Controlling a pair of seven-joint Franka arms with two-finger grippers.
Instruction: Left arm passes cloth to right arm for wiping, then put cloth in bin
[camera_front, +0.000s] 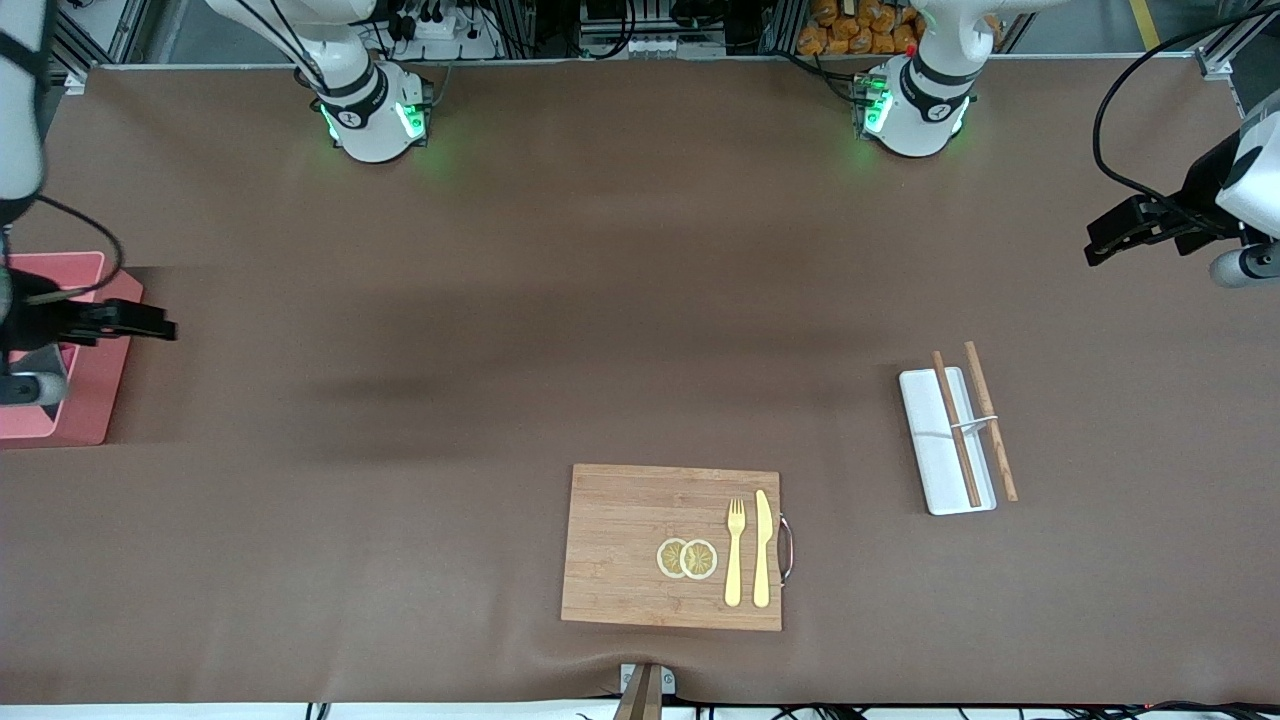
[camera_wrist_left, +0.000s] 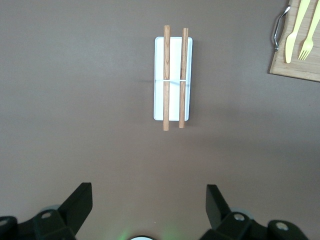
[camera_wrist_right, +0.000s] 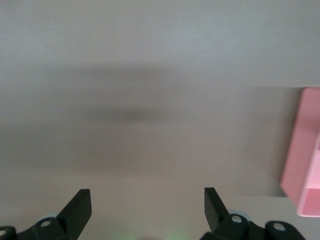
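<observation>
The grey cloth shows in part inside the bin: not on the open table, not in either gripper. The bin's inside is mostly hidden under the right arm.

Left gripper (camera_front: 1100, 245): hangs over bare table by the edge at the left arm's end, fingers spread wide in its wrist view (camera_wrist_left: 150, 192), nothing between them. Looks down on the white tray (camera_wrist_left: 175, 60) with two wooden sticks (camera_wrist_left: 166, 75) lying across it.

Right gripper (camera_front: 165, 328): hangs over the table just beside the bin, at the edge at the right arm's end. Equally wide open (camera_wrist_right: 147, 197) and empty, with the bin's pink wall (camera_wrist_right: 300, 160) alongside.

Risks, as judgement:
- With both grippers empty, no handover possible until the cloth is picked up again; closing on air likely if either arm reaches blind.
- With the cloth already binned, probably little left to go wrong except clipping the bin wall on the way out and nudging it off the table edge it sits against.
- If a wipe remains, hazard of sweeping across the cutting board (camera_front: 620, 520) near the camera-side edge and scattering the fork (camera_front: 735, 550), knife (camera_front: 762, 548) and lemon slices (camera_front: 687, 558).
- Sticks loose on the tray; could roll at a light knock from the left arm.
</observation>
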